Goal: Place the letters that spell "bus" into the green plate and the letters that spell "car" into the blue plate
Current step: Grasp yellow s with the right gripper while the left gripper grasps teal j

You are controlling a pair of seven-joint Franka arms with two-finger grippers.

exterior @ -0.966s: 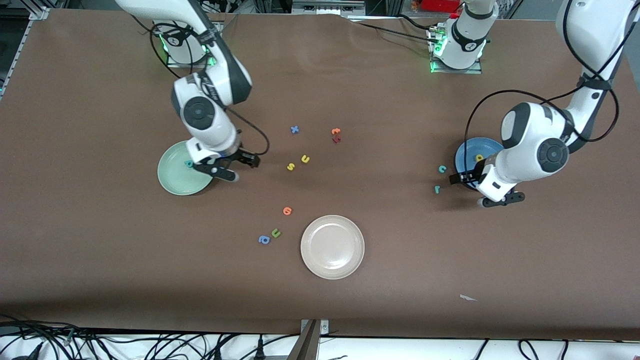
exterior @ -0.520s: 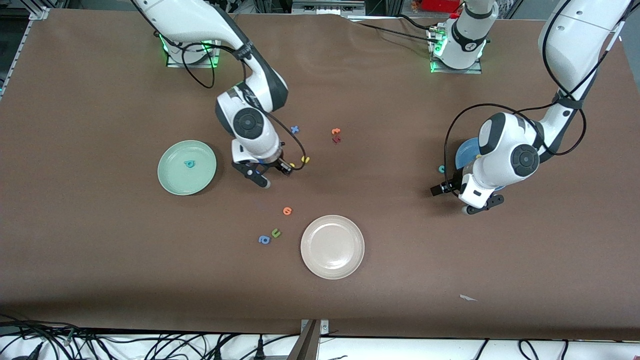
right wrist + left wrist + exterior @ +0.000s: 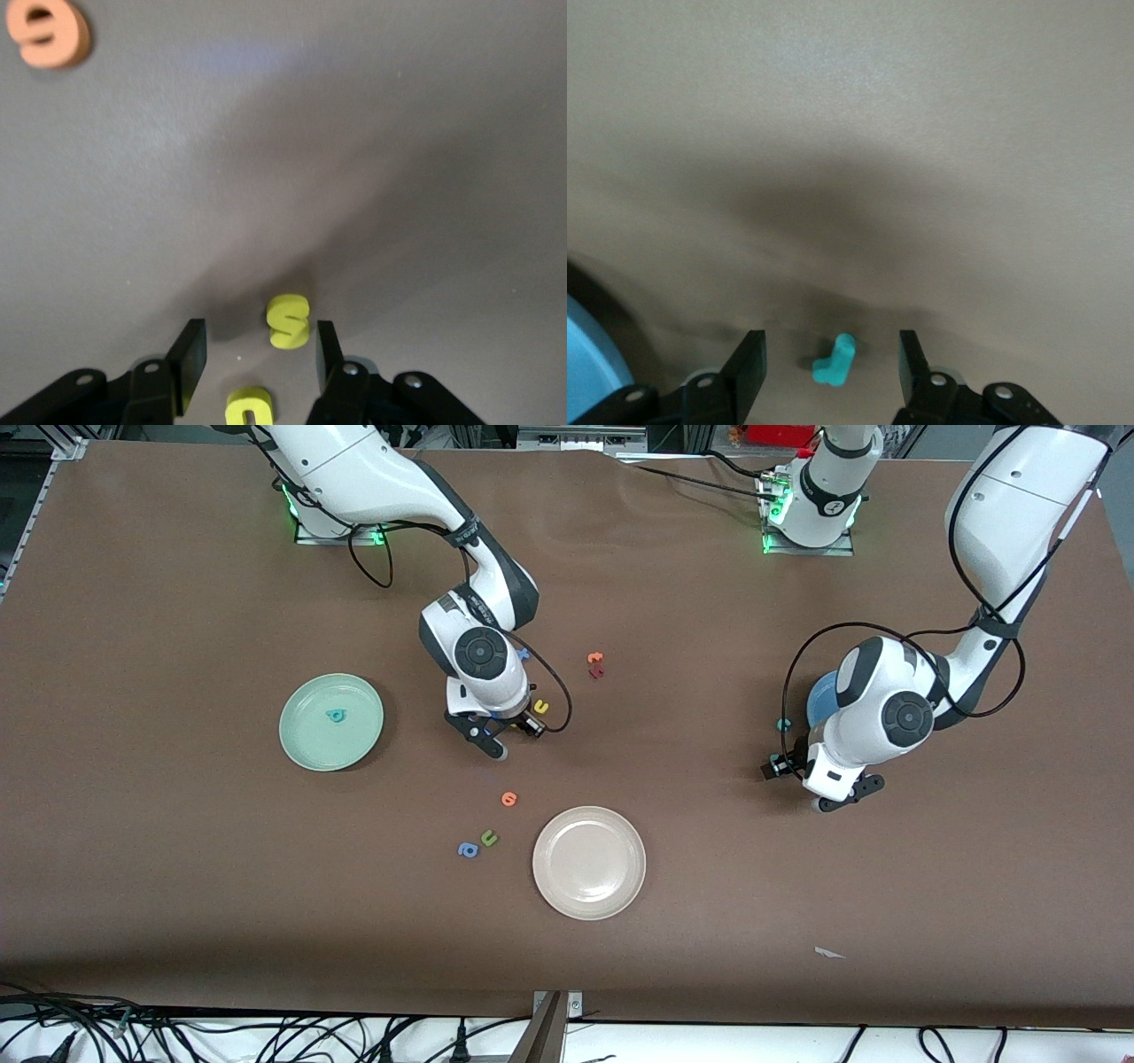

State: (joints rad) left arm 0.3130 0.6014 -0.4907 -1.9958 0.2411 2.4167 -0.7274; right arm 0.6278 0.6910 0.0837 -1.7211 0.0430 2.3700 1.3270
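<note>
Right gripper [image 3: 255, 350] moved over one yellow "s" [image 3: 288, 320]; both grippers' jaws spread.

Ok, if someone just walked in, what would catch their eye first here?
Both arms are down at once: the right gripper straddles the small yellow "s" letter mid-table, its jaws apart around it, while the left gripper brackets the tiny teal "r" letter beside the round blue plate. Next, the pale mint-green plate already holding the teal "b" letter.
</note>
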